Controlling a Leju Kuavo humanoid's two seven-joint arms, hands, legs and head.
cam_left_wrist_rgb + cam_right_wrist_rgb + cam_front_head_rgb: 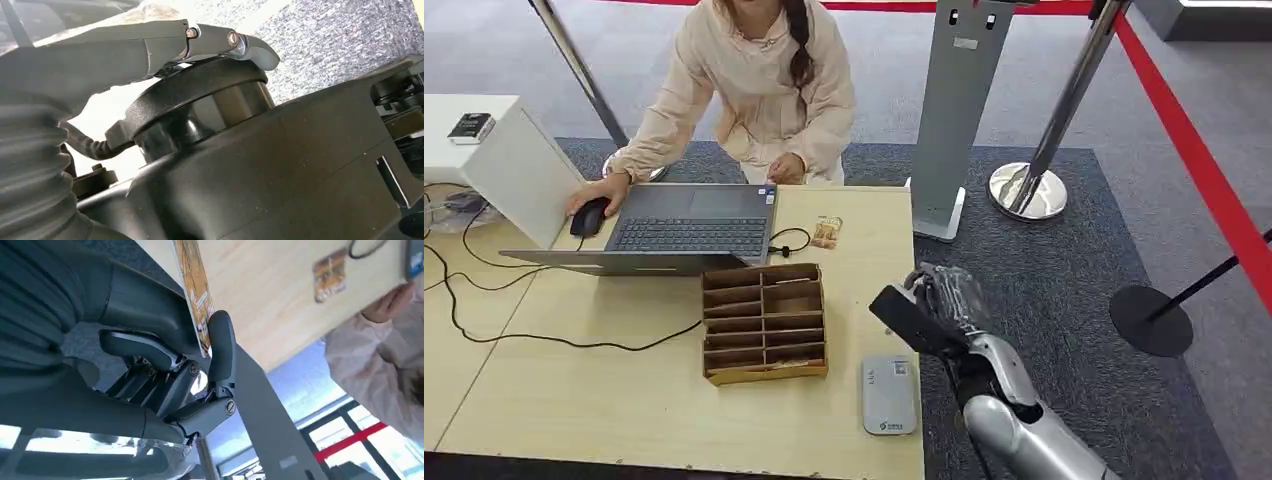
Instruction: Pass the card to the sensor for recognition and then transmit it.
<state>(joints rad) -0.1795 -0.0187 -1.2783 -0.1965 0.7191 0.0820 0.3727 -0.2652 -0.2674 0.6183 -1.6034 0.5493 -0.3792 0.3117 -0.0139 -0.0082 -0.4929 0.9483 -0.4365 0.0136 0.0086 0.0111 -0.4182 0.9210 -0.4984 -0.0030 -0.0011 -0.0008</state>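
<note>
My right hand: my right hand (944, 300) is low and right of the middle in the head view, just past the bench edge, over the carpet. It pinches the card.
The card: in the right wrist view the card (196, 295) stands on its thin edge, squeezed between my thumb and one dark finger (221, 347). I think I hold it by one end so the rest sticks out and can reach the sensor.
The sensor: the flat grey sensor (889, 394) lies at the lower middle of the head view, near the bench's right edge, close to my right hand. It is easy for me to reach there.
My left hand: the left wrist view shows my left hand (150, 50) next to dark parts of my own body. It is spread.
The bench: the wooden bench (574, 400) also has a brown box (764, 322) with slots, a laptop (686, 228) and a second card (826, 232) near the top middle.
The person: a person (754, 90) sits at the far side, one hand on a mouse (589, 217). I think the card goes to them after the sensor reads it.
What comes next: I think I must bring the card down over the sensor.
</note>
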